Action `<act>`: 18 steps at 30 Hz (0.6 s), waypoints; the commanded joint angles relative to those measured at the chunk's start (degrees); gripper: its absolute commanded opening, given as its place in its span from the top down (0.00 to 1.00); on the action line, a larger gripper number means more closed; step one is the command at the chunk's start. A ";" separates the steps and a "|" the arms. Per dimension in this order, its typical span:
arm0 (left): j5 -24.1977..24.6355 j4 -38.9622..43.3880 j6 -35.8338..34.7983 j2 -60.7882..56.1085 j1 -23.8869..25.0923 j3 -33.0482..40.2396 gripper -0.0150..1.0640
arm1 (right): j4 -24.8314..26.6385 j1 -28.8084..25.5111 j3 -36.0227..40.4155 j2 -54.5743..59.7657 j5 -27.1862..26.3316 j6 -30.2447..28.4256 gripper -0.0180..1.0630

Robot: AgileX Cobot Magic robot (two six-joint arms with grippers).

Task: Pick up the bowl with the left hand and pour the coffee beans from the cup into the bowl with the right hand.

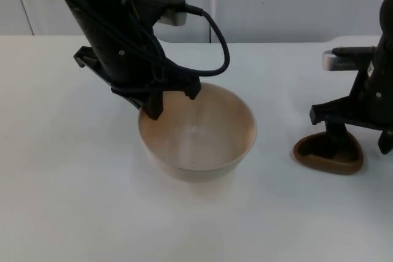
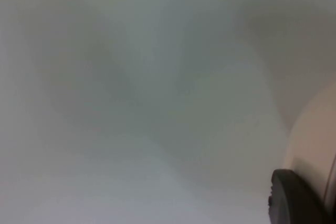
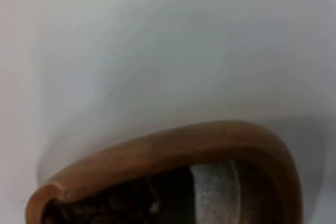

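White table [image 1: 55, 200], grey wall behind. My left end effector [image 1: 164, 99] pinches the bowl [image 1: 198, 132] rim; bowl empty, lift unclear. My right end effector [image 1: 344, 140] is closing on the cup [image 1: 328, 154], beans [image 3: 100, 208] inside. Pour remains.

One bowl [image 1: 198, 133], one cup [image 1: 328, 153].

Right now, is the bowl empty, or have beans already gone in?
Empty: the bowl shows a bare pale inside, left gripper at its rim. Beans still lie in the brown cup, right gripper closing on it.
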 commanded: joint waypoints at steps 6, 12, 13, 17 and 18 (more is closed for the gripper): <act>-0.47 0.10 -0.02 -0.29 -0.30 0.00 0.99 | -0.44 -0.23 0.11 0.85 -0.07 0.05 0.48; -0.58 0.11 0.12 -0.29 -0.30 0.00 0.99 | -0.44 -0.23 0.11 0.85 -0.35 0.05 0.69; -0.58 0.11 0.12 -0.29 -0.30 0.00 0.99 | -0.44 -0.23 0.11 0.85 -0.35 0.05 0.74; -0.58 0.11 0.12 -0.29 -0.30 0.00 0.99 | -0.32 -0.23 0.11 0.85 -0.35 -0.11 0.88; -0.58 0.11 0.12 -0.29 -0.30 0.00 0.99 | -0.32 -0.23 0.00 0.85 -0.01 -0.11 0.92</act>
